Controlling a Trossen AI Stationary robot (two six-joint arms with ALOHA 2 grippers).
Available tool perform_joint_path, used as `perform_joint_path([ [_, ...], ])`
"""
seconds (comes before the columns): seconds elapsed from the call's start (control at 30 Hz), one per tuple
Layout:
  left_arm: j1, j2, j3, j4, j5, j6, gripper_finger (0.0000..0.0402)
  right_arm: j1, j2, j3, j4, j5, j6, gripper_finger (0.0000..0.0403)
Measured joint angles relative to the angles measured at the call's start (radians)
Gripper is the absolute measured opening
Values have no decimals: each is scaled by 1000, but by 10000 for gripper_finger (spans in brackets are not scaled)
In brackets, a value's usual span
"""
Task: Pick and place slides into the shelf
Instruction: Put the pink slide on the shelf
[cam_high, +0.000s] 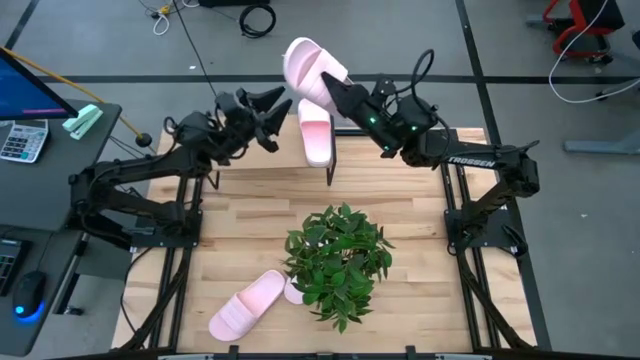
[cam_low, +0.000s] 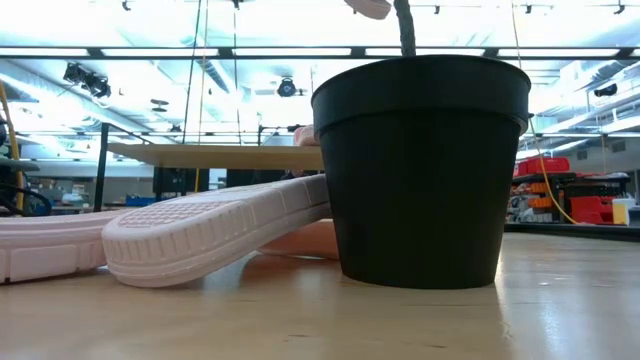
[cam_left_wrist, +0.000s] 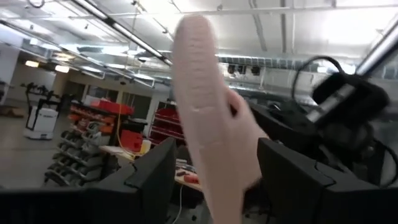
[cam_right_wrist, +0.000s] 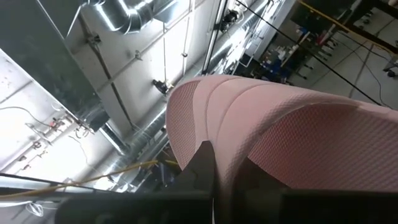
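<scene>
My right gripper (cam_high: 335, 92) is raised over the table's far edge and is shut on a pale pink slide (cam_high: 310, 62). A second slide (cam_high: 316, 135) lies flat just below it, on the shelf; the shelf board (cam_low: 215, 155) shows in the low view. My left gripper (cam_high: 280, 110) hovers open just left of both slides. In its wrist view the held slide (cam_left_wrist: 208, 124) stands beyond its spread fingers. Two more slides (cam_high: 248, 305) (cam_high: 293, 290) lie at the near side by the plant, the second partly hidden under leaves. My right gripper holds the raised slide by the pink foam near its strap (cam_right_wrist: 211, 124), coming from the table's right and slanting upward. One dark finger (cam_right_wrist: 204, 168) lies against the foam; the other is hidden behind it. The slide is lifted clear and tilted, with its far end beyond the table's far edge.
A potted plant (cam_high: 338, 258) in a black pot (cam_low: 425, 170) stands in the middle of the table's near half. One near slide's sole (cam_low: 200, 235) leans against the pot, and the other (cam_low: 45, 255) lies to its left. A desk with a calculator (cam_high: 22, 140) is off the table's left side.
</scene>
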Motion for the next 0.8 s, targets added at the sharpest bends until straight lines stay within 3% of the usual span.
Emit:
perform_joint_path([
  [0.6, 38, 57, 1, 78, 32, -136, 244, -1, 2, 0, -84, -18, 2, 9],
  [0.8, 39, 57, 1, 110, 23, -131, 226, 0, 2, 0, -111, -27, 4, 9],
])
